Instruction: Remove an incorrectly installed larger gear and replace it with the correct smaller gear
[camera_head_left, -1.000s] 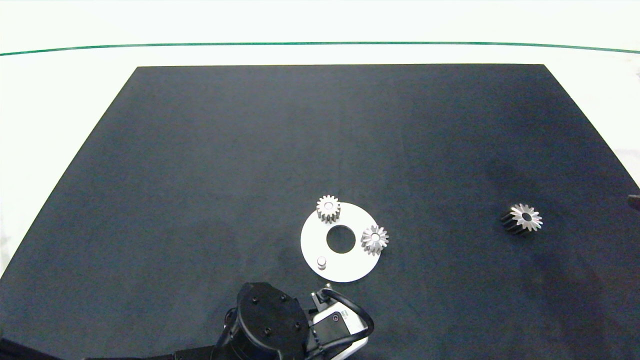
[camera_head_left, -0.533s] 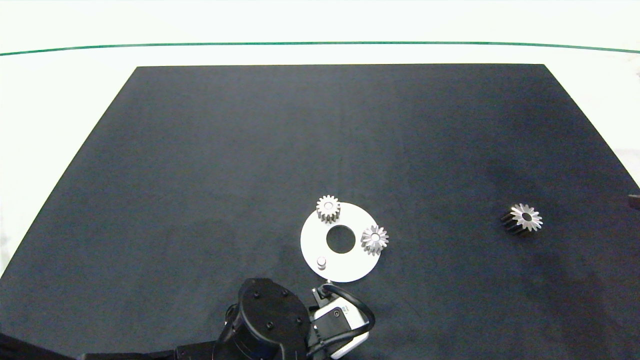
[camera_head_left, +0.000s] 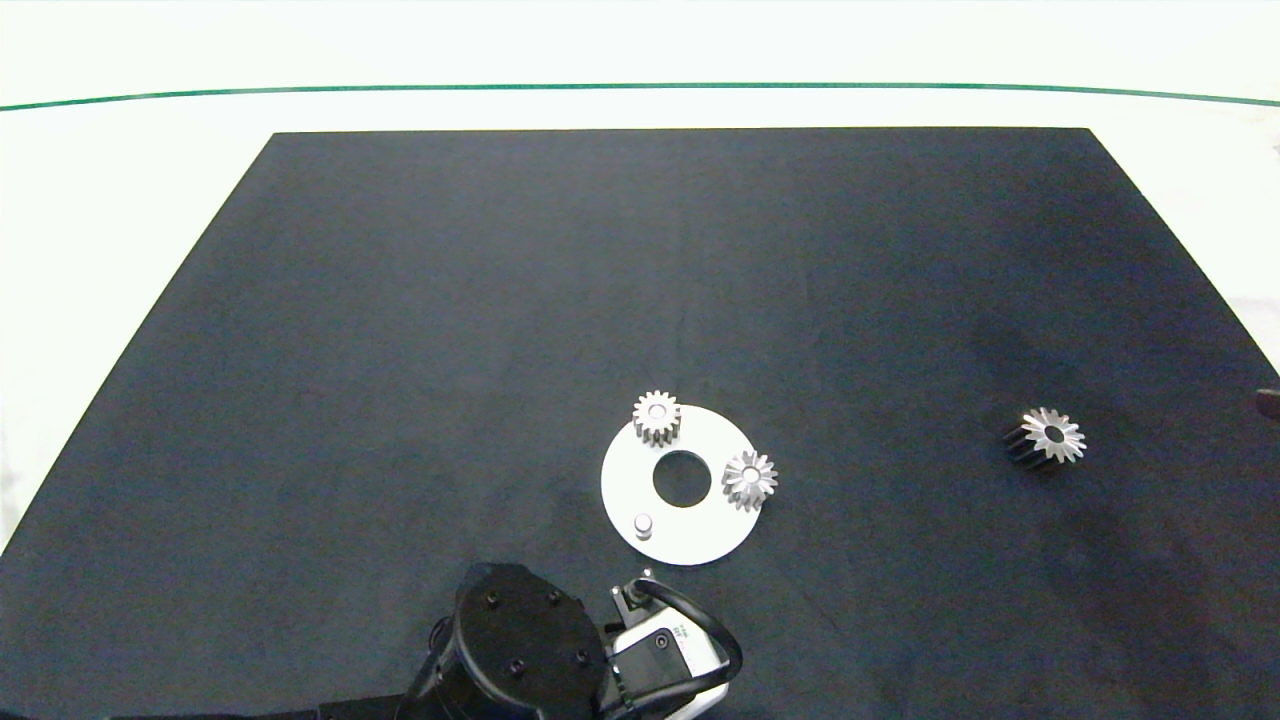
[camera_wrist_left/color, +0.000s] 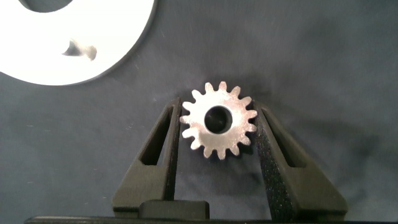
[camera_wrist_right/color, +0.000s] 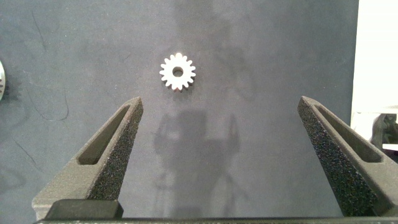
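At the near edge of the mat, the left gripper (camera_wrist_left/color: 217, 127) is clamped on the smaller gear (camera_wrist_left/color: 218, 121), ready for the bare peg (camera_head_left: 643, 523) on the white disc (camera_head_left: 700, 535); its arm hides this gear from above. The larger gear (camera_head_left: 1046, 437) lies discarded far right. The right gripper (camera_wrist_right/color: 227, 155) hangs wide open, almost wholly outside the overhead picture
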